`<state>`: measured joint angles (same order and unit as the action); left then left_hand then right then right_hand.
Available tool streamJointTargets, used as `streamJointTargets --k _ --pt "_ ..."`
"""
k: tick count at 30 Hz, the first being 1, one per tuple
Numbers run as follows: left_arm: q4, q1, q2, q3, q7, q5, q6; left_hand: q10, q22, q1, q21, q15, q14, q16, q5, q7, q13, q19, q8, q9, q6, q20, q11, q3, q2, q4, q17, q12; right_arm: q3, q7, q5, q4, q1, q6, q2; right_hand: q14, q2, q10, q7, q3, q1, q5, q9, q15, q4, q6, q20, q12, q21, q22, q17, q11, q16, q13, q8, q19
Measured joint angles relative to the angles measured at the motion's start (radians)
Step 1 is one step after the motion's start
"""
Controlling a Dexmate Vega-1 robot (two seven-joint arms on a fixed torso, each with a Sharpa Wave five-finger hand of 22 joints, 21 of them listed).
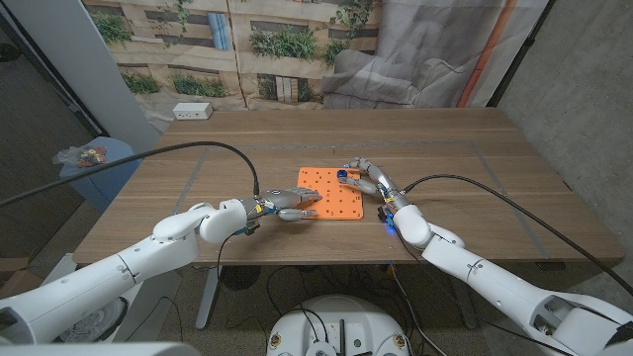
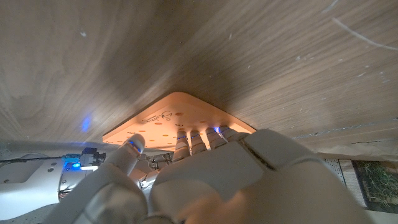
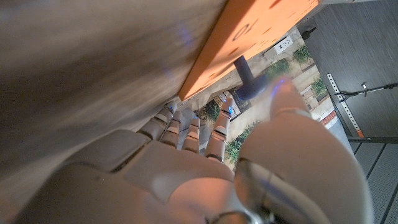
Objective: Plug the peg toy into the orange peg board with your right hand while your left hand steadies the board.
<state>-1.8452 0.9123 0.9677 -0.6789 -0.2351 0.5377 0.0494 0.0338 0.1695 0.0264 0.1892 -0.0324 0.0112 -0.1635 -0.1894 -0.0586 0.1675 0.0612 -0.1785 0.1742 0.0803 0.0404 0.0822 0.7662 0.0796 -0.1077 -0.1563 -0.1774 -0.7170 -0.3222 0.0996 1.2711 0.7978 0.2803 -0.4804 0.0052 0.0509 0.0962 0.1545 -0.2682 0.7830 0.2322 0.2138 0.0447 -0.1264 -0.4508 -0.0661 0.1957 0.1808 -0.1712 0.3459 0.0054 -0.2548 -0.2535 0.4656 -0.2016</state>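
Standing at the far right corner of the orange peg board (image 1: 328, 195), the blue peg toy (image 1: 341, 176) is held between the thumb and fingers of the right hand (image 1: 368, 178); in the right wrist view the peg (image 3: 247, 79) is seen against the board's face (image 3: 249, 31), though whether its tip is already seated in a hole cannot be told. The board lies near the middle of the wooden desk (image 1: 475, 148), somewhat towards the near edge. Its near left corner is pressed down by the fingertips of the left hand (image 1: 289, 206), which grasps nothing; the left wrist view shows those fingertips (image 2: 199, 140) resting on the board's edge. Several risks are judged from here. If the peg is pushed while tilted, it may jam at a hole's rim or slip out of the pinch. Because the board is steadied at one corner only, diagonally opposite the peg, a sideways push may pivot or slide it on the smooth wood. A misaligned tip may skid across the board's face.
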Motion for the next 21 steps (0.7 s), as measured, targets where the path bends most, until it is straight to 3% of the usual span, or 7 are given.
streamJointTargets --k 8,21 --pt "-0.001 0.001 0.003 0.0 0.0 -0.002 0.0 0.0 0.0 0.0 -0.001 0.0 0.0 0.0 0.0 0.0 0.0 0.002 -0.001 0.0 0.0 -0.002 0.0 0.0 0.0 0.0 0.0 0.0 0.007 0.014 -0.005 0.032 0.008 -0.011 -0.015 -0.027 -0.005 -0.018 0.01 0.006 -0.024 0.0 -0.005 0.016 0.006 0.041 -0.016 0.0 0.001 0.0 0.0 0.006 0.008 0.0 -0.019 0.023" --pt "-0.001 0.003 0.01 0.002 0.0 -0.006 0.004 0.0 0.0 0.0 -0.003 0.0 0.0 0.0 0.0 -0.002 0.0 0.002 -0.003 0.0 0.002 -0.002 0.0 0.0 0.0 0.0 0.0 0.0 0.021 0.034 0.014 0.11 0.017 -0.048 -0.054 -0.046 -0.023 -0.028 0.021 0.011 -0.06 0.0 -0.009 0.035 0.011 0.12 -0.023 0.001 0.001 0.0 0.0 -0.004 0.017 0.003 -0.07 0.052"
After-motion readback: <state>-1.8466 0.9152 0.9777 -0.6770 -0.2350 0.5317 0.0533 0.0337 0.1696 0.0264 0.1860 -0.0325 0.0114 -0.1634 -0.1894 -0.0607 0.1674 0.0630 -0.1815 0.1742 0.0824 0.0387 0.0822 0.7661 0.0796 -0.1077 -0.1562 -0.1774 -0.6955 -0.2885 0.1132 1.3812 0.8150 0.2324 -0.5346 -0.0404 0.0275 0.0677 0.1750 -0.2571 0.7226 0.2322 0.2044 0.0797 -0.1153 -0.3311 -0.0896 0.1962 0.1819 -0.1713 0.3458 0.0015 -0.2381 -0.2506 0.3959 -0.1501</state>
